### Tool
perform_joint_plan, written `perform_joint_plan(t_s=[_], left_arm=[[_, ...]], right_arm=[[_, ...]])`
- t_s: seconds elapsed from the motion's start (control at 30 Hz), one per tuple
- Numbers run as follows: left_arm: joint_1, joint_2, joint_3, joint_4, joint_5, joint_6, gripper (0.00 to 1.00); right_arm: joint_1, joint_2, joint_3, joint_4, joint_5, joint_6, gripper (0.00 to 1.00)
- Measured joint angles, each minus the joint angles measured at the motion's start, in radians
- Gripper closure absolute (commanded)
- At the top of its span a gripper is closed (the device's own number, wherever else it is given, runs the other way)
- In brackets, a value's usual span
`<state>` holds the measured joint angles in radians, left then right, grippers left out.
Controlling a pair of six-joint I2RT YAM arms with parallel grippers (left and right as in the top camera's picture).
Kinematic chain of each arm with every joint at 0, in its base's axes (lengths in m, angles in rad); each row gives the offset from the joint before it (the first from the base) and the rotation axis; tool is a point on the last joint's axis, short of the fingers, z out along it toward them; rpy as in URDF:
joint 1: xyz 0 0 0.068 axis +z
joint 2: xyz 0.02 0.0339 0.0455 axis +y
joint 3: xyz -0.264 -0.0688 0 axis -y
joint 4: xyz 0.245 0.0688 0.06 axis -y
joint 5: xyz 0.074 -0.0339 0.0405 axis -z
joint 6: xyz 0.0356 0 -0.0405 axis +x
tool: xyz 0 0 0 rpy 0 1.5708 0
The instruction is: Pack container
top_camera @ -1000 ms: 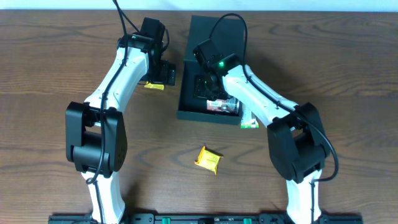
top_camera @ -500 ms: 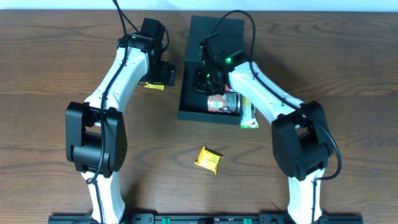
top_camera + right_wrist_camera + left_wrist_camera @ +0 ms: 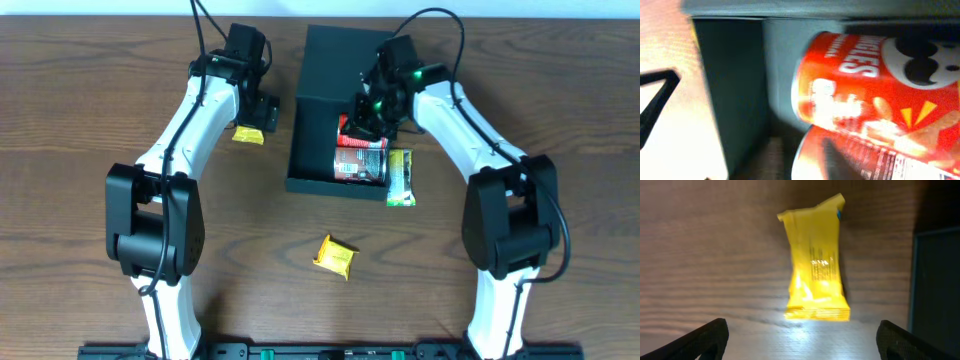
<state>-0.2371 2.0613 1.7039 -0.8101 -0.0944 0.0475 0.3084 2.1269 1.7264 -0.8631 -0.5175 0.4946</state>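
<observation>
Right arm still over container, can left inside; its jaws unclear. Left jaws spread over yellow packet beside container.

Matte dark container, glossy yellow packet, shiny red can, wood-grain table.

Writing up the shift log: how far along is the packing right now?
Done: red cans lie inside the container. In hand: the left gripper hovers open over a yellow packet; the right gripper is over the box, and its grip is unclear. Left: that packet, a second yellow packet on the table nearer the arm bases, and the green packet outside the container's right wall.
</observation>
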Motion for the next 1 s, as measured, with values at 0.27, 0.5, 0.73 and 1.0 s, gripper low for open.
perform_joint_plan(t_s=[0.27, 0.5, 0.73, 1.0], left_arm=[[0.015, 0.003, 0.0, 0.05, -0.023, 0.038, 0.01], [0.019, 0.088, 0.0, 0.087, -0.024, 0.018, 0.08], [0.019, 0.114, 0.0, 0.116, -0.014, -0.042, 0.08], [0.019, 0.114, 0.0, 0.141, 0.006, -0.184, 0.12]], right_arm=[[-0.016, -0.092, 0.239, -0.267, 0.159, -0.091, 0.01], [-0.066, -0.25, 0.323, -0.523, 0.495, -0.1, 0.01], [-0.067, -0.257, 0.323, -0.621, 0.61, -0.097, 0.01], [-0.067, -0.257, 0.323, -0.625, 0.639, -0.097, 0.01]])
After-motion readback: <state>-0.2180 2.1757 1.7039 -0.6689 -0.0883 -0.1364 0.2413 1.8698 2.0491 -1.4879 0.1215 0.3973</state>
